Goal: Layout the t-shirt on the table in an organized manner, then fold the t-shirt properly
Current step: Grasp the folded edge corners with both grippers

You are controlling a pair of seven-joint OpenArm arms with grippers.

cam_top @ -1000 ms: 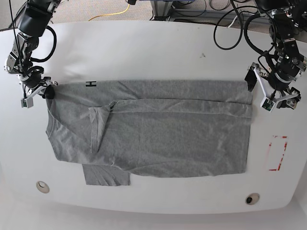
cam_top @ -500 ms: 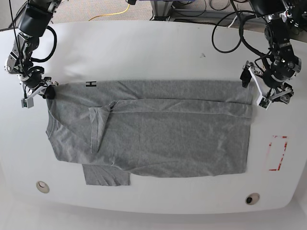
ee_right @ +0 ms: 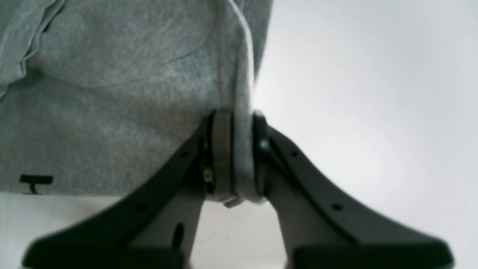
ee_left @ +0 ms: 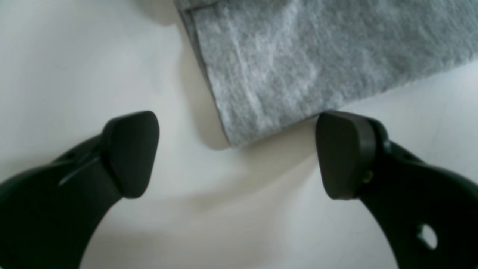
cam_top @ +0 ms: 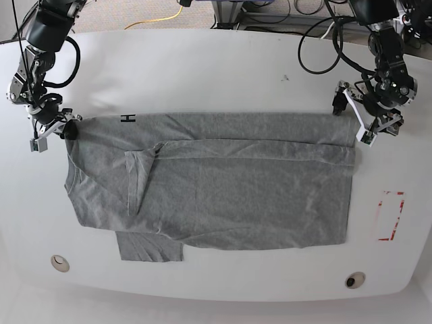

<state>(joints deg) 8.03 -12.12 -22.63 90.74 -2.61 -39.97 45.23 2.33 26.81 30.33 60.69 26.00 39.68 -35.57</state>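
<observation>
While the right gripper (ee_right: 233, 157) pinches a bunched edge of the grey t-shirt (cam_top: 223, 185) between its jaws, the left gripper (ee_left: 235, 155) stands spread with a hem corner just ahead of its gap – soft, limp cloth lying on the table (cam_top: 202, 67) – grab corners, likely several layers.

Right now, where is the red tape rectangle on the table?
In the base view, the red tape rectangle sits near the table's right edge, just right of the t-shirt's lower right corner.
</observation>
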